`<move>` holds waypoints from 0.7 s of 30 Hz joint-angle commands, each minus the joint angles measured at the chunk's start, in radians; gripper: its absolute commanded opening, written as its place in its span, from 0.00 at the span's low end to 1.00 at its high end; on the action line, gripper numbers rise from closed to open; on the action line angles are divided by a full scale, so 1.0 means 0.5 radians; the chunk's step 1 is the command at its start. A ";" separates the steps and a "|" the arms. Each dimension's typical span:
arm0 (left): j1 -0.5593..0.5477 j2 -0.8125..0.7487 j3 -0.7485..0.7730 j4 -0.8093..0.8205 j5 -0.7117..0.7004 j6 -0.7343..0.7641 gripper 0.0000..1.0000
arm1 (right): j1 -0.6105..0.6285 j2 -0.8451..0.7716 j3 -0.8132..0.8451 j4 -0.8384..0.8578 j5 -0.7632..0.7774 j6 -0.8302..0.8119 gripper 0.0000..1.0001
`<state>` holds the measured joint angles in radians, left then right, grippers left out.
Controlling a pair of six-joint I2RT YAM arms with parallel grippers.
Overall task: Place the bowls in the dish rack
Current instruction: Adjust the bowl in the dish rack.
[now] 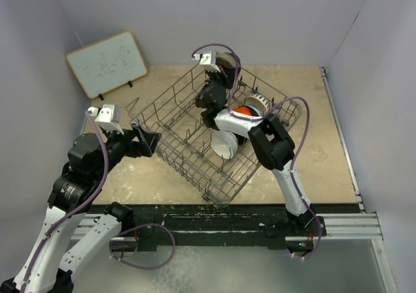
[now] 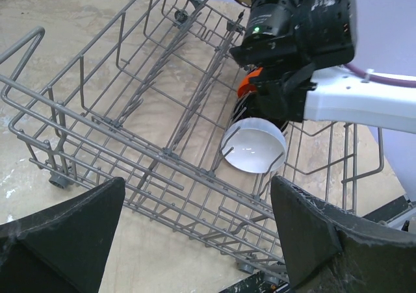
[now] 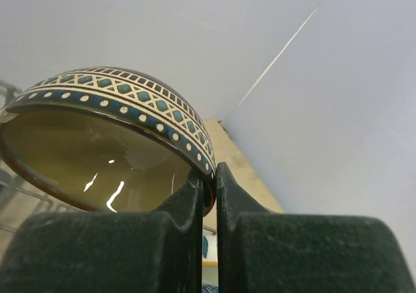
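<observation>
The grey wire dish rack point(image 1: 170, 121) sits skewed in the middle of the table. A white bowl point(image 1: 223, 144) stands on edge among its tines, also seen from the left wrist point(image 2: 253, 149). An orange-red bowl point(image 1: 242, 111) and a pale bowl point(image 1: 260, 101) stand further back in it. My right gripper point(image 1: 221, 72) hangs above the rack's far side, shut on the rim of the blue-and-white patterned bowl point(image 3: 117, 104), with its fingertips point(image 3: 209, 179) pinching that rim. My left gripper point(image 1: 147, 141) is open and holds nothing, just outside the rack's left side point(image 2: 198, 184).
A white board point(image 1: 107, 62) leans at the back left. Grey walls close in the table on three sides. The right arm point(image 2: 338, 101) stretches across the rack's middle. Bare tabletop point(image 1: 325, 130) lies right of the rack.
</observation>
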<state>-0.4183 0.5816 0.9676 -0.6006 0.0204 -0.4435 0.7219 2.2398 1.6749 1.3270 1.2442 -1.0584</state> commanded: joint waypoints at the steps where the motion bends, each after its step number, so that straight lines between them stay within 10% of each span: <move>1: 0.003 -0.038 0.003 0.032 -0.002 0.015 0.96 | 0.065 0.006 0.186 0.867 0.061 -0.746 0.00; 7: 0.005 -0.061 -0.024 0.047 0.007 0.002 0.96 | 0.076 -0.176 0.062 0.176 0.129 -0.149 0.00; 21: 0.003 -0.128 -0.049 0.033 0.045 -0.005 0.96 | 0.101 -0.034 0.114 0.046 0.300 -0.318 0.00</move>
<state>-0.4183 0.5339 0.9504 -0.6163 0.0296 -0.4442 0.7670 2.2410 1.6863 1.3033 1.3964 -1.2018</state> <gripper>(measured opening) 0.956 0.049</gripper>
